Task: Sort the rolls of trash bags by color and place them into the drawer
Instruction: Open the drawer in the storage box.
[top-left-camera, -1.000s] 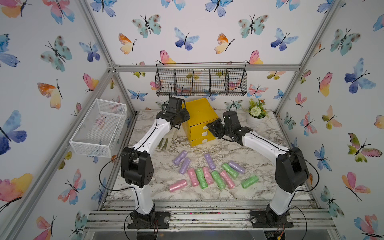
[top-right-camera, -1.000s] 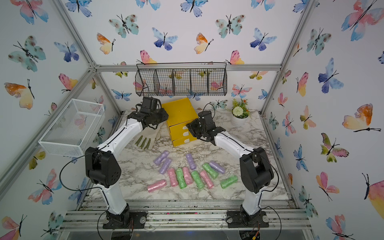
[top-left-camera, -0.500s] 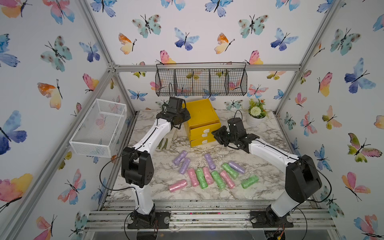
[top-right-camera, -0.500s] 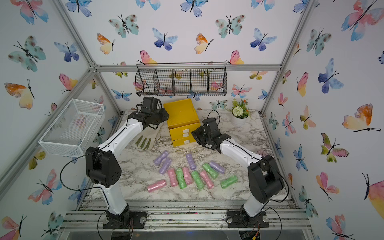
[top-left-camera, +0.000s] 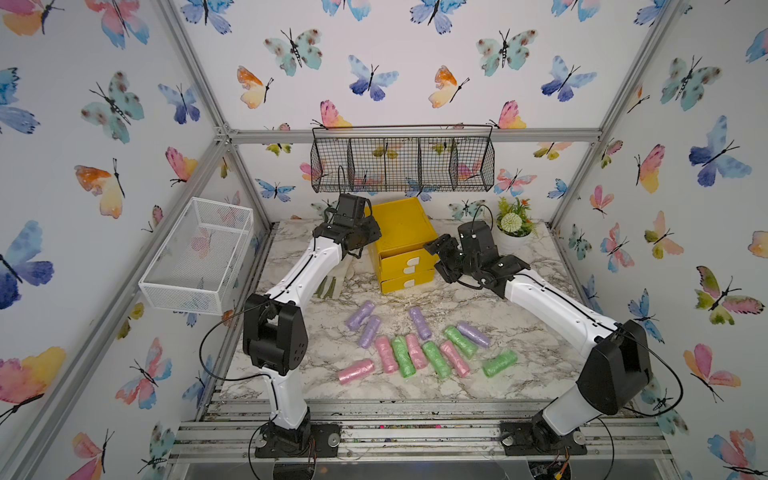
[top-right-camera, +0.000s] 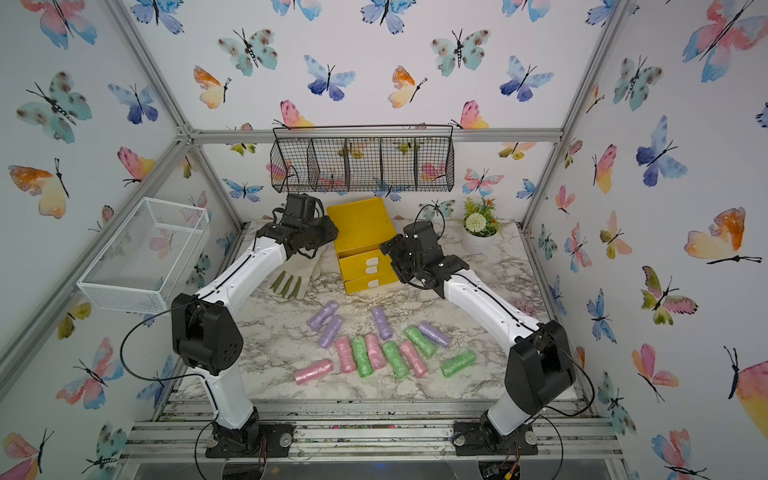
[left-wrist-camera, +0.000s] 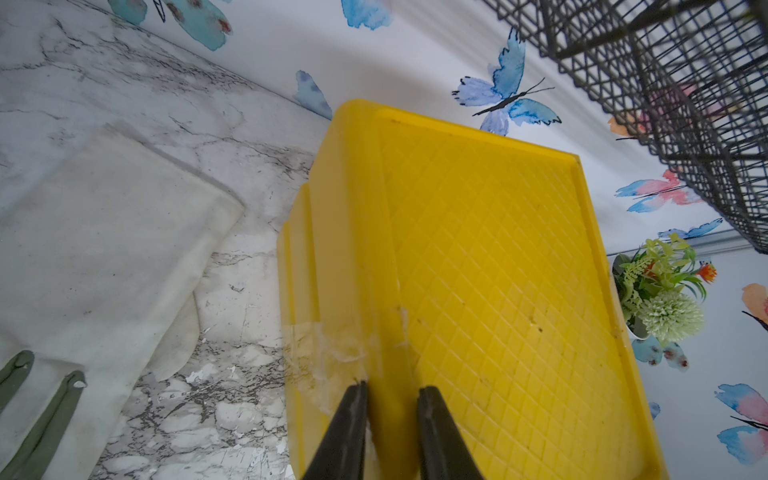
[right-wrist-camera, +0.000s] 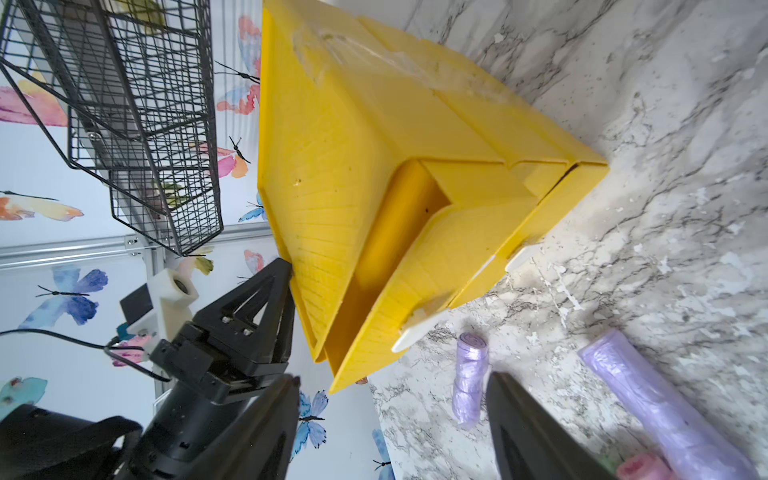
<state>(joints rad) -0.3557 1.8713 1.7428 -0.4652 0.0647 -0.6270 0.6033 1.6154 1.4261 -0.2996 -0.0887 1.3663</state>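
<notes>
We see bright yellow plastic three-drawer chest (top-left-camera: 405, 226) at rear of marble tabletop (top-left-camera: 528, 307), top drawer (right-wrist-camera: 436, 266) partway out. R claw (right-wrist-camera: 394, 376) wide open, empty, just before that drawer's front. L claw (left-wrist-camera: 392, 415) straddles chest's top edge; pinching or not, we can't tell. Nr front lie crinkly pink/green/purple plastic bag rolls (top-left-camera: 402, 356), apart from both claws.

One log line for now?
left claw: clamped on yellow plastic three-drawer chest rim | right claw: open, empty | top drawer: pulled out | twelve pastel plastic rolls: on marble table
</notes>
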